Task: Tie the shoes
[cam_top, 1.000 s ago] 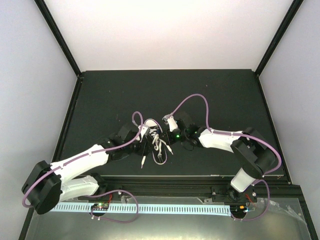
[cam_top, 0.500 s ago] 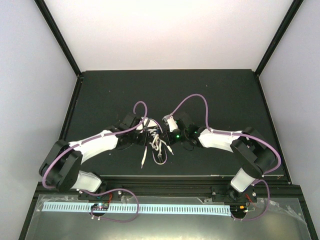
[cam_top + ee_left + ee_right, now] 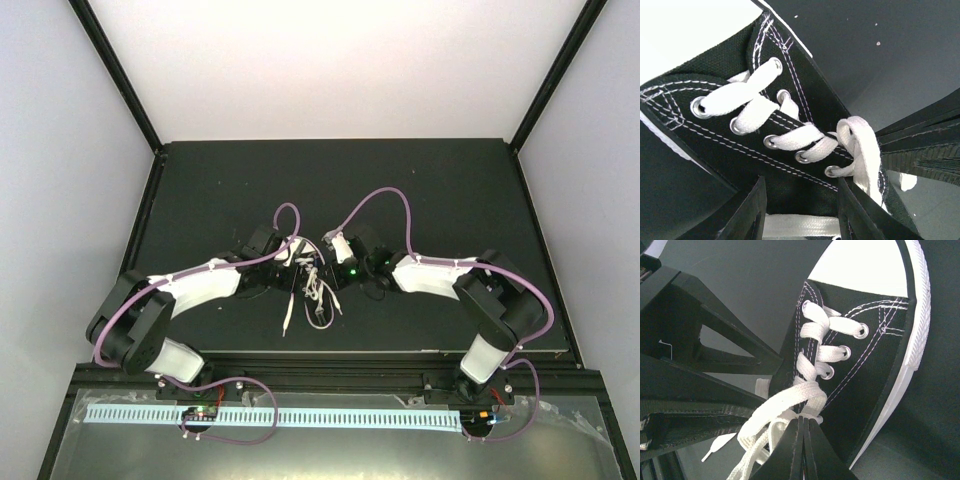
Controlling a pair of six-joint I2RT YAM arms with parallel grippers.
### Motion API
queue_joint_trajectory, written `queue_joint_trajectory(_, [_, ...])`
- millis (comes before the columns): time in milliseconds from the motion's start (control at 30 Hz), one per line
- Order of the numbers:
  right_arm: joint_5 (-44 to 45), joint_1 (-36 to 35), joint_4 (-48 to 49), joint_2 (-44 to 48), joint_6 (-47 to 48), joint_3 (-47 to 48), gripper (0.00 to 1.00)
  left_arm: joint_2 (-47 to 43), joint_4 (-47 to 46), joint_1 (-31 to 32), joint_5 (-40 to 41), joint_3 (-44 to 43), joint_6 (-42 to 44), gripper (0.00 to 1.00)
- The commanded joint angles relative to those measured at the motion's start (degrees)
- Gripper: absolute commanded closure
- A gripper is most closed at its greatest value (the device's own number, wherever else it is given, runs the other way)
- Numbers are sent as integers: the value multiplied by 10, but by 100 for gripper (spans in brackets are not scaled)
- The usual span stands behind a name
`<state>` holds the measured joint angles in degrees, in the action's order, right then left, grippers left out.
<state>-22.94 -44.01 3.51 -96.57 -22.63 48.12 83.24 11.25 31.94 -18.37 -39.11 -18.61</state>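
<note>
We look down on a matte black tabletop (image 3: 440, 200) boxed in by pale walls: a bright white back wall (image 3: 330, 60) and greyish side panels (image 3: 50, 200) to left and right, joined by slanting black corner posts (image 3: 115, 75). The light is soft and even, strongest on the back wall. Along the near edge we see a white slotted strip (image 3: 330, 417) lying on a dull metal ledge (image 3: 400, 455).

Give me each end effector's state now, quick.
Left end effector: jaws apart around the sneaker's laced upper; grip cannot be told.
Right end effector: closed, right at the laces; a pinch cannot be told.
</note>
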Motion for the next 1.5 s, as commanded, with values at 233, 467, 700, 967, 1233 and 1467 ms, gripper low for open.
queue_joint_trajectory(233, [3,-2,0,-11,11,18,99,-27,-46,-7,-16,16,-8,61])
queue_joint_trajectory(467, [-1,-2,0,-13,13,20,98,-36,-64,-8,-21,26,-19,61])
queue_joint_trajectory(700, [-1,-2,-2,-13,15,20,98,-34,-68,-9,-18,30,-27,61])
queue_joint_trajectory(967, [0,-2,-3,-13,15,18,98,-49,-89,-9,-18,42,-40,61])
queue_joint_trajectory(1233, [-1,-2,-3,-13,14,19,98,-52,-105,-8,-39,52,-41,60])
queue_joint_trajectory(1467, [-1,-2,-4,-15,14,20,98,-62,-107,-9,-33,60,-46,61])
